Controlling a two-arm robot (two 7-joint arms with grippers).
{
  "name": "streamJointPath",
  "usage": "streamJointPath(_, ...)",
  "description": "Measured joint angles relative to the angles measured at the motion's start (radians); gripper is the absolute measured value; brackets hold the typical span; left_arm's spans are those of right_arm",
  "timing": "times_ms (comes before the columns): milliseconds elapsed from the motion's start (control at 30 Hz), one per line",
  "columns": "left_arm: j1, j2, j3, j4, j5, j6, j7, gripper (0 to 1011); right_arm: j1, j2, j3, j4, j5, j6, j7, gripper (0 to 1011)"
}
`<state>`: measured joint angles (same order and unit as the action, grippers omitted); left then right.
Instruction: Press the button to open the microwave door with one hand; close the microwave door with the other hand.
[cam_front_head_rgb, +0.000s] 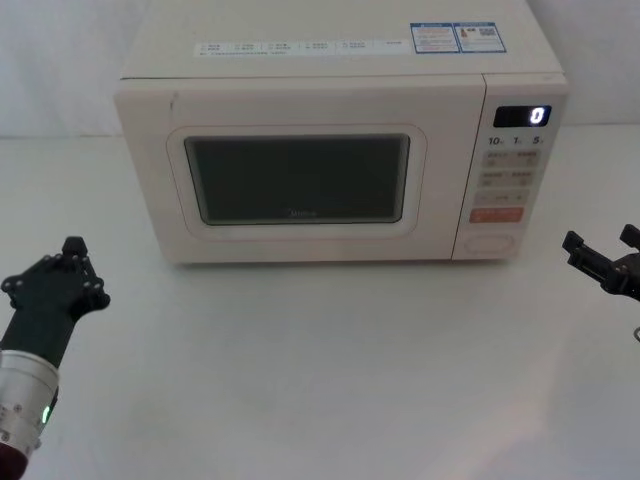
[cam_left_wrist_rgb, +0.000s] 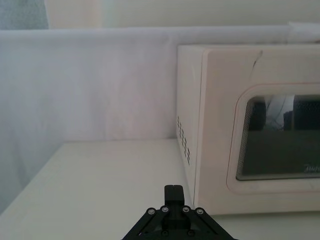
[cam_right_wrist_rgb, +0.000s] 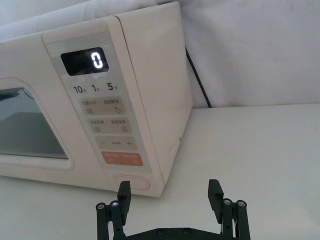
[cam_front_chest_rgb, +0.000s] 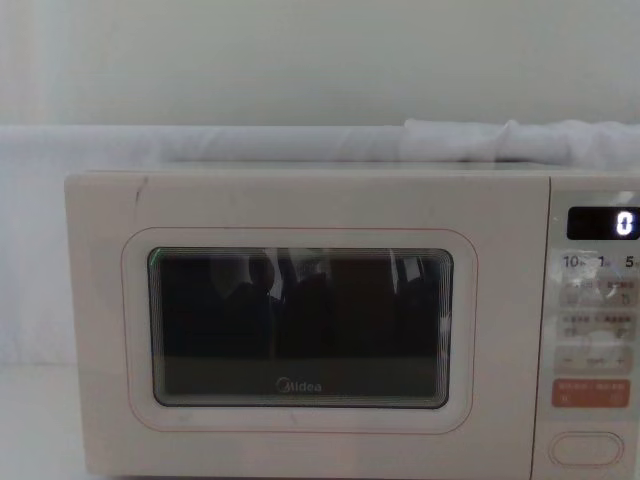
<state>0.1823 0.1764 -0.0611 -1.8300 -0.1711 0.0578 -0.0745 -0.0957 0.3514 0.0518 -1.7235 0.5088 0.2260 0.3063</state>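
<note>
Squarely at the back of a white surface (cam_front_head_rgb: 320, 380) sits a cream microwave, its door (cam_front_head_rgb: 300, 180) shut flush. So the first step, pressing the button (cam_front_head_rgb: 489, 242) at the foot of the control panel (cam_front_head_rgb: 505, 170), looks not yet done. The right pincer (cam_front_head_rgb: 600, 250) hovers near the panel's right, fingers spread apart, holding nothing. The left pincer (cam_front_head_rgb: 62, 280) waits near the door's left corner, fingers together and empty. Next, the right one would likely need to swing inward and line a fingertip up with that button.
</note>
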Motion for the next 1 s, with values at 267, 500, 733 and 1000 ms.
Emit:
streamJointPath(267,0.008,-0.008,-0.008,0.013,0.008,0.001,-0.018,0,0.0,0.0,0.0,0.0,0.0,0.0,0.0,1000)
streamJointPath(500,0.007,-0.018,-0.013,0.02,0.019,0.0,-0.015,0,0.0,0.0,0.0,0.0,0.0,0.0,0.0,1000)
streamJointPath(733,0.006,-0.02,-0.014,0.021,0.021,-0.001,-0.012,0,0.0,0.0,0.0,0.0,0.0,0.0,0.0,1000)
streamJointPath(1000,0.006,-0.019,-0.013,0.021,0.02,-0.001,-0.012,119,0.0,0.0,0.0,0.0,0.0,0.0,0.0,1000)
